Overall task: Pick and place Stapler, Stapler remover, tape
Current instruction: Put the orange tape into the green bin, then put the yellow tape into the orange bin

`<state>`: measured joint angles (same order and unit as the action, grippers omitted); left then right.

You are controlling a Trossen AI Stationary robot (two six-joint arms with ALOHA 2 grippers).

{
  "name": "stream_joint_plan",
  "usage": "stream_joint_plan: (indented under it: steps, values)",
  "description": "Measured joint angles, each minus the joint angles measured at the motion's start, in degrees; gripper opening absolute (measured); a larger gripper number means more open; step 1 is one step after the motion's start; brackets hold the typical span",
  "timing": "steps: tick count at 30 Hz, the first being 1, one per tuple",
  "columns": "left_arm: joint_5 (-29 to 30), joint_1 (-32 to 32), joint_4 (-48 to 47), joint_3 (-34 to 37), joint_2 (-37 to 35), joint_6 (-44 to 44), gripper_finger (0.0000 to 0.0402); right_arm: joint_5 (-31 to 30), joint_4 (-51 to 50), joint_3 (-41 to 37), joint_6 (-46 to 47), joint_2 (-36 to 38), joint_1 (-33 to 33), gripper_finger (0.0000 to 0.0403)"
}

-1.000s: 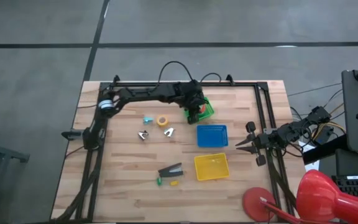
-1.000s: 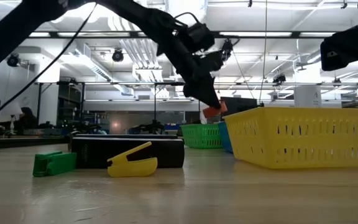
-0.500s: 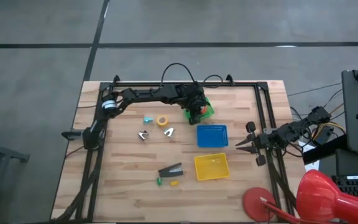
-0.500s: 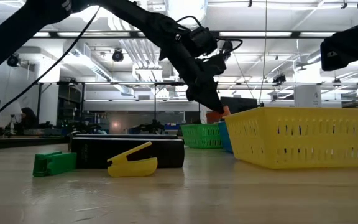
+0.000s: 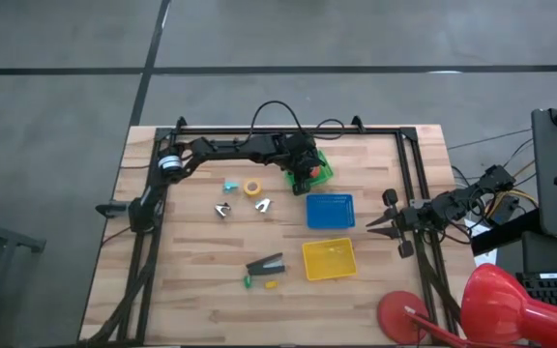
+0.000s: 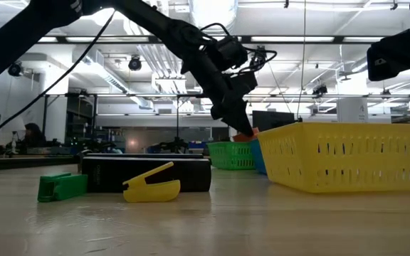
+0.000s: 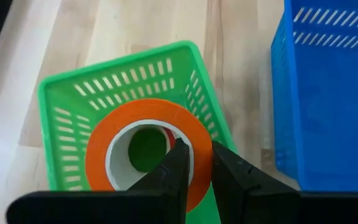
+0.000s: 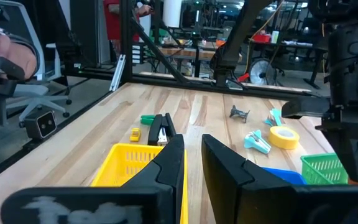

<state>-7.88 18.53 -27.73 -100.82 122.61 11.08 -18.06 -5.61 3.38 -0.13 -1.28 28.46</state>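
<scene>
My left gripper (image 5: pixel 305 172) (image 7: pixel 197 155) hangs over the green basket (image 5: pixel 323 170) (image 7: pixel 61 106) at the table's far side, shut on the red-orange tape roll (image 7: pixel 104 149) (image 6: pixel 243 135), which is at the height of the basket's rim. The dark stapler (image 5: pixel 266 264) (image 6: pixel 146 173) lies flat on the table near its near edge. Two small metal staple removers (image 5: pixel 223 210) (image 5: pixel 262 204) lie at mid-table. My right gripper (image 5: pixel 370 225) (image 8: pixel 193 155) waits open at the table's right edge. My left gripper pinches the tape's ring wall (image 7: pixel 199 134), one finger (image 7: pixel 178 163) in the central hole and the other outside. The fingers come from above, pointing down. The roll lies flat-faced below them at the green basket's rim; whether it touches the basket's floor cannot be told.
A blue basket (image 5: pixel 330 210) (image 7: pixel 328 93) and a yellow basket (image 5: pixel 328 258) (image 6: pixel 347 156) stand to the near side of the green one. A yellow tape roll (image 5: pixel 252 188) and a cyan object (image 5: pixel 230 185) lie left of it. Green (image 5: pixel 248 281) and yellow (image 5: pixel 270 285) bits lie by the stapler.
My left gripper has moved down toward the green basket with the tape still in its hold; in the low view the roll has sunk until it is at the green basket's rim.
</scene>
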Motion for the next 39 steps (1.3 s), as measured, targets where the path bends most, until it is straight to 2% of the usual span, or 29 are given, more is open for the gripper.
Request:
stream_joint_plan:
  steps: [18,33,39]
  values:
    - [0.5,0.1,2.4,0.2,0.3,0.2,0.0059,0.0,0.0,0.0,0.0,0.0,0.0,0.0052]
    - [0.4,0.1,0.9,0.7,-0.1,-0.6,0.0133,0.0,0.0,0.0,0.0,0.0,0.0,0.0052]
    - [4.9,0.1,-4.6,0.3,-4.5,0.1,0.0148,0.0,0.0,0.0,0.0,0.0,0.0,0.0052]
